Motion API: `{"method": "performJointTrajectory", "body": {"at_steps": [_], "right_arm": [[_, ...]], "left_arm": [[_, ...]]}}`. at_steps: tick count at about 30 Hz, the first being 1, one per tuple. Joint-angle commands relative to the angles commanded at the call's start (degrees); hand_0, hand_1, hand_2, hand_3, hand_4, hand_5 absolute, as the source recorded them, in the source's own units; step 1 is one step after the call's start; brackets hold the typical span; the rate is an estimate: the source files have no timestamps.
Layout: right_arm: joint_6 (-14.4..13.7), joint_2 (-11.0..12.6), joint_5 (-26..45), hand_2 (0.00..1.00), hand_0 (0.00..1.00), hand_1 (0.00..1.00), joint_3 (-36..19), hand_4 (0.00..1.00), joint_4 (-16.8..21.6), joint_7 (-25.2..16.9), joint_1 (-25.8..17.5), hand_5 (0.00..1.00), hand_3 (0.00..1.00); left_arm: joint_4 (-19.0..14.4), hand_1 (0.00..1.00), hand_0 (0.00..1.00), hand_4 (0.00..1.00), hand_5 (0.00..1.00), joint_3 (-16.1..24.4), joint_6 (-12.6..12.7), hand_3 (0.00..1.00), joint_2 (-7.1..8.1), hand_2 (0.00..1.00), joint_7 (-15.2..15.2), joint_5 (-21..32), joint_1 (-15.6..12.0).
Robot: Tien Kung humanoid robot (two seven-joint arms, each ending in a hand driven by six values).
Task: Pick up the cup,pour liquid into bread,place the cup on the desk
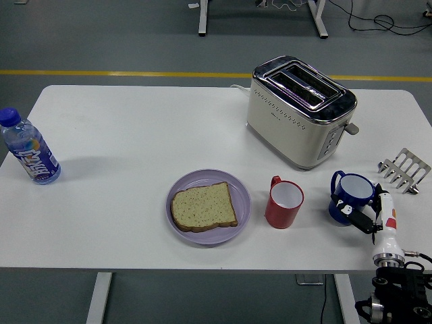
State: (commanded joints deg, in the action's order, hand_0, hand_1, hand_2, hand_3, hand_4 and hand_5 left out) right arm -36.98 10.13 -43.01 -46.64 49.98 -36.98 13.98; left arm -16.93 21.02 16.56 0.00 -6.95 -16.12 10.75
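While the blue cup (351, 194) stands upright near the right end of the white counter (135, 142), the robot's right hand (370, 217) sits against the cup's near right side, its dark fingers (358, 217) touching the lower wall; whether they actually grip it cannot be told from this view. A white forearm segment runs back from the hand toward the counter's near edge, with black arm hardware below it in the lower right corner. Just left of the hand and the blue cup, a red mug (284, 202) with a white interior stands upright, handle turned away. Farther left again, a slice of bread (203, 206) lies flat on a lilac plate (241, 191). Beyond the hand, toward the far side, a cream and chrome toaster (300, 111) sits at an angle. A small metal rack (404, 169) rests just beyond and right of the hand. Well apart at the far left end, a blue-capped water bottle (29, 148) stands upright.
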Motion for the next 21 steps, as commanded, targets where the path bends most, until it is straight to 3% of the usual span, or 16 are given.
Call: {"method": "performJointTrajectory", "body": {"at_steps": [21], "right_arm": [[0.0, 0.0, -0.9, 0.46, 0.448, 0.336, 0.9, 0.725, -0.5, 0.0, 0.3, 0.011, 0.472]], "left_arm": [[0.0, 0.688, 0.682, 0.252, 0.998, -0.2, 0.0, 0.545, 0.08, 0.691, 0.1, 0.3, 0.1]]}}
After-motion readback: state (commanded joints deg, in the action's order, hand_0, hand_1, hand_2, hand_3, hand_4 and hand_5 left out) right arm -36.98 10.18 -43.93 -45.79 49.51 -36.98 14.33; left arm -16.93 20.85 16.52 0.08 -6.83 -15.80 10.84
